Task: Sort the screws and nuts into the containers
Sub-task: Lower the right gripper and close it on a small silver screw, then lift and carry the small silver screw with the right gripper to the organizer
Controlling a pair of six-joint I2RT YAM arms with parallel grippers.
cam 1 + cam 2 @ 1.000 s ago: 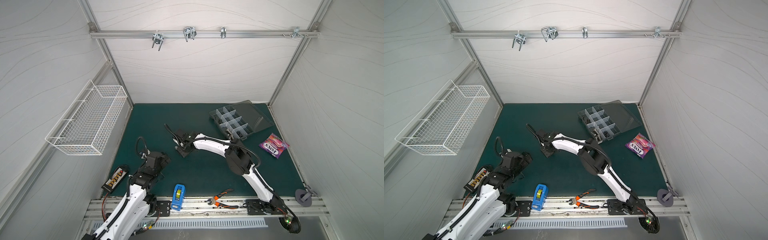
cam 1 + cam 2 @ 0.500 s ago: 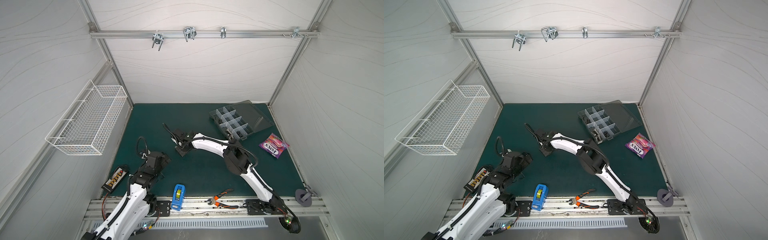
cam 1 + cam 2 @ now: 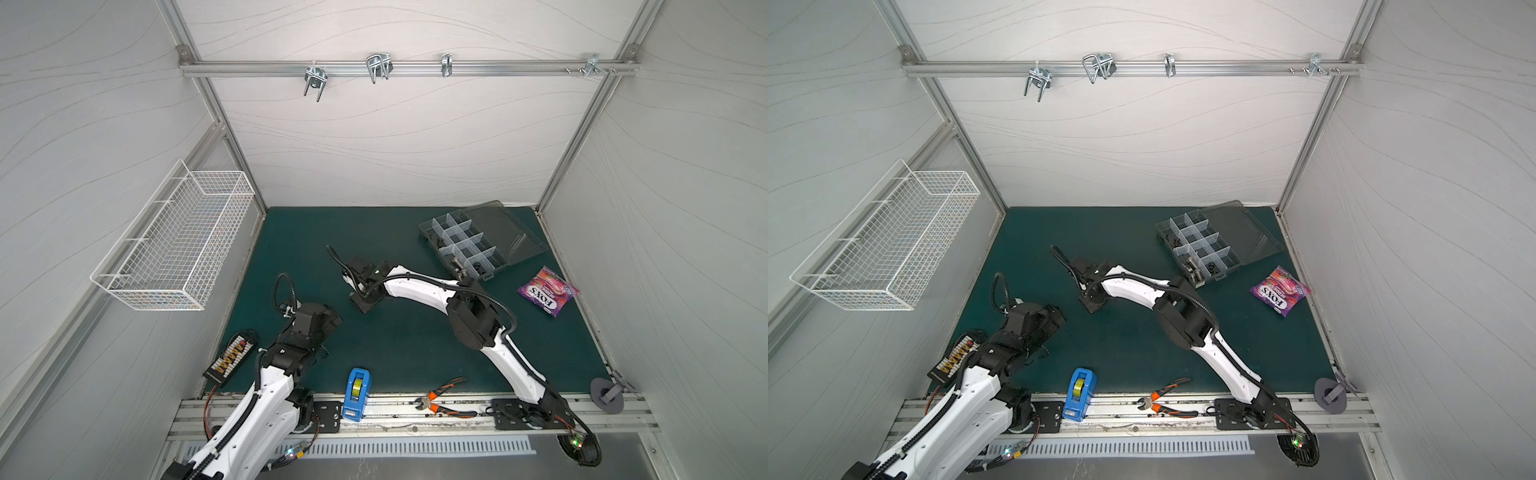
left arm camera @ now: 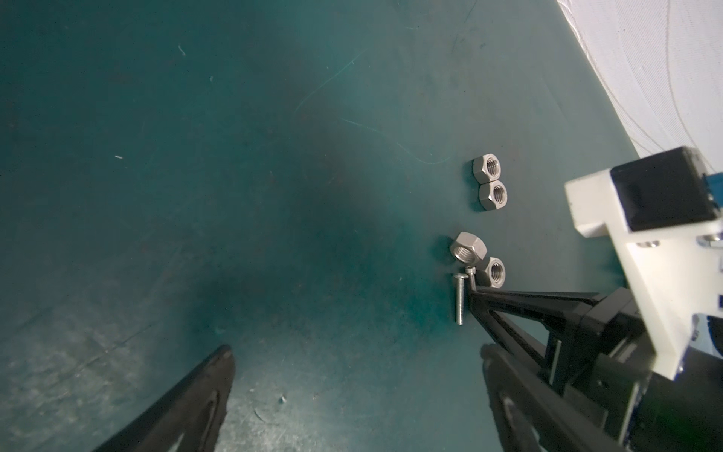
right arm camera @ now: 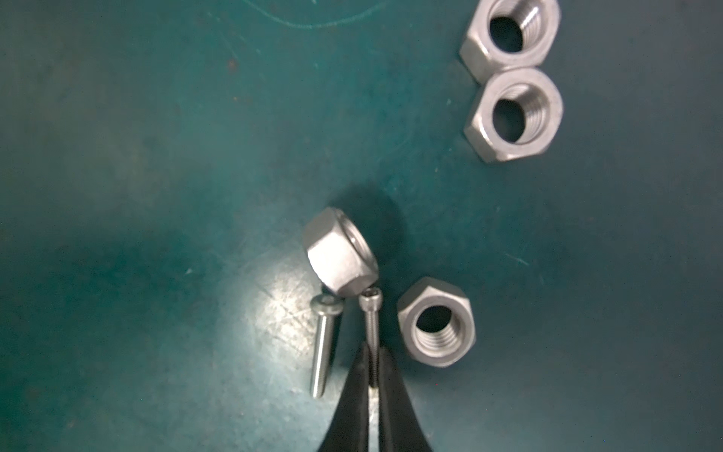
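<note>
At the left of the counter (image 3: 395,353), the left arm (image 3: 307,328) hung over a bare patch, and the left jaws stood wide apart, clear of all parts. Toward the centre, the right arm (image 3: 415,286) reached across; the right jaws were clamped on the shank of a thin screw (image 5: 370,325). A second screw (image 5: 322,348) lay just beside it, with four silver nuts (image 5: 438,323) near, one tilted on edge at the screw heads. At the right, the containers (image 3: 469,245) stood open, with fasteners in a few compartments.
</note>
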